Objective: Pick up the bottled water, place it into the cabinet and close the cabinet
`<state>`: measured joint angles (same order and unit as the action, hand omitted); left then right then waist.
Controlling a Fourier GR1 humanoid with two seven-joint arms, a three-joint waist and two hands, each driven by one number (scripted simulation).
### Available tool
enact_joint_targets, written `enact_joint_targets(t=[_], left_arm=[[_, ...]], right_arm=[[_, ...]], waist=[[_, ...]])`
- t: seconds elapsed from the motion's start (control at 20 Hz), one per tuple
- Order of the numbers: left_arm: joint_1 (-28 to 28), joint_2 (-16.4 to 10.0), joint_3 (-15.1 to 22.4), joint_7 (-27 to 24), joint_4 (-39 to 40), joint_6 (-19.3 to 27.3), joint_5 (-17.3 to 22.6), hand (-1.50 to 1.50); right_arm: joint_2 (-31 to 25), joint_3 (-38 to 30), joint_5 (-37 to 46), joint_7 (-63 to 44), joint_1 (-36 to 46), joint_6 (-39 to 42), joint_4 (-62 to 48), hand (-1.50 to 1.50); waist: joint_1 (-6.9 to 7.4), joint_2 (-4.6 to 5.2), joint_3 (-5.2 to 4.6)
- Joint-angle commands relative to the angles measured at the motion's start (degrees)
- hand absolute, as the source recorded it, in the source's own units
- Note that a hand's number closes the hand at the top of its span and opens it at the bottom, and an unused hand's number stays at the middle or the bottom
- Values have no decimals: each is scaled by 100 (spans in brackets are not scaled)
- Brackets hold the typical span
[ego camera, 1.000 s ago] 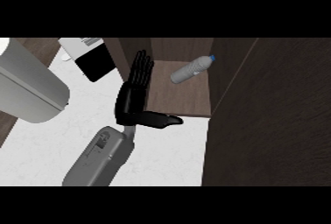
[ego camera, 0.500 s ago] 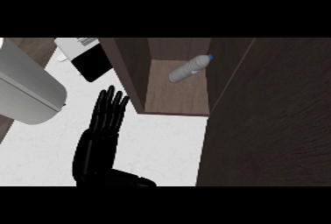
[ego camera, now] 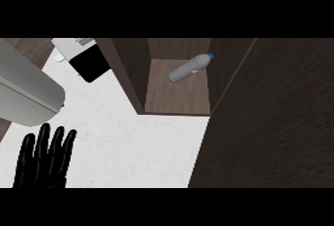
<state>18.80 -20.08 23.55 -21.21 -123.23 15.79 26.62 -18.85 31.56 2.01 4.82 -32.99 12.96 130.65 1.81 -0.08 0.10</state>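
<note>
One bottled water (ego camera: 190, 68), blue cap (ego camera: 210, 55), any label too small to read, lies in open cabinet (ego camera: 176, 99). Left hand (ego camera: 43, 154) flat, empty.

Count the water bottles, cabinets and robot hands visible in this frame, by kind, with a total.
Water bottle, lying inside the cabinet: 1
Cabinet, door open: 1
Hand, the left hand, open at the lower left: 1
Total: 3

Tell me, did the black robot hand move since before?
Yes. The robot hand pulled back toward the view's lower left edge, away from the cabinet it was reaching near.
</note>
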Motion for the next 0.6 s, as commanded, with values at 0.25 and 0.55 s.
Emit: enact_joint_targets(t=[0.25,0.55], left_arm=[[1498,-636,-921,-364,-838,-808,817,-150],[1965,-783,-1327,-585,-965,-1351,1232,-150]], right_arm=[[507,1292,701,-568,543,52,107,150],[948,1329,469,-1167,860,11,205,150]], waist=[[65,-20,-26],[201,1,-35]])
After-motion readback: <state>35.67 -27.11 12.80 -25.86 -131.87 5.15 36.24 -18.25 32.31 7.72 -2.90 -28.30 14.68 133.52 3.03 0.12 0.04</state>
